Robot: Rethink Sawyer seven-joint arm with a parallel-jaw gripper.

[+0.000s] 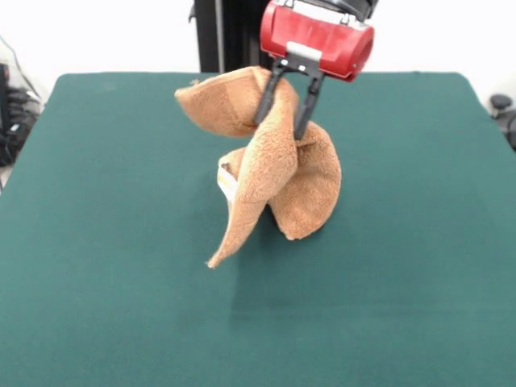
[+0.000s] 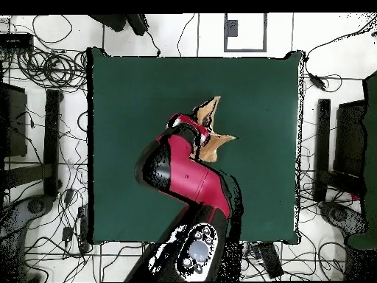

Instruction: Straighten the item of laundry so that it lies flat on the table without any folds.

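The gripper (image 1: 286,113) hangs over the middle of the table (image 1: 97,242) with its two dark fingers (image 1: 268,98) pinching a fold of the towel (image 1: 278,177); the cloth is lifted, probably so that its weight can pull the folds open; one pointed corner (image 1: 216,261) hangs lowest, and I cannot tell if it touches the felt; a white tag (image 1: 227,182) shows at the side; the towel is twisted, so the flattening is not yet done; from overhead the arm (image 2: 188,177) covers most of it.
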